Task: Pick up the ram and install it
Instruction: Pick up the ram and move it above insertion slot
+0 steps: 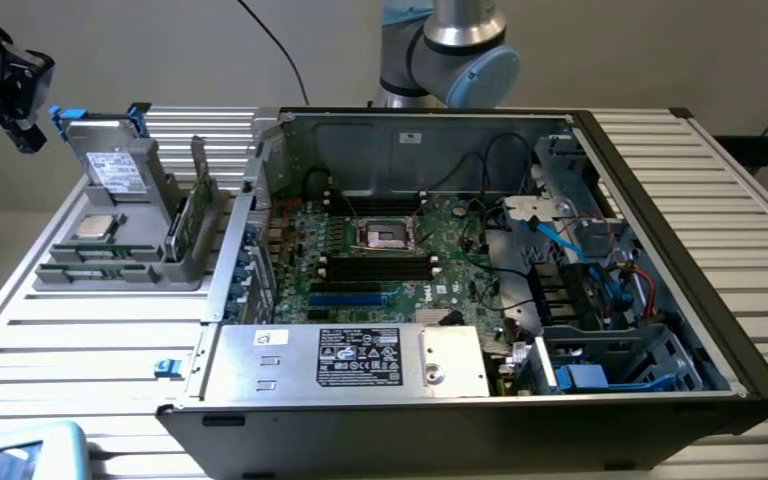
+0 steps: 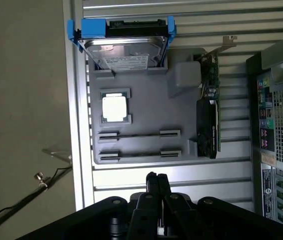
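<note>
Jaws: my gripper [image 2: 157, 176] hangs above the slatted table [image 1: 77, 340], jaws pressed together, holding nothing.
Ram: ram [image 2: 139, 134] stands on edge in a slot of the gray tray [image 2: 146, 107], a thin line between two clips, likely so a pinch from above can reach it.
Neighbours: processor chip [image 2: 115, 108] lies flat just beside it; drive [image 2: 124, 52] stands beyond.
Destination: open computer case [image 1: 491, 250] sits to the exterior view's right of the tray, black memory slots [image 1: 379, 265] facing up.

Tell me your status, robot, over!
Hand shut, empty, up near gray tray. Ram on edge in tray, untouched. Nothing blocking it.
</note>
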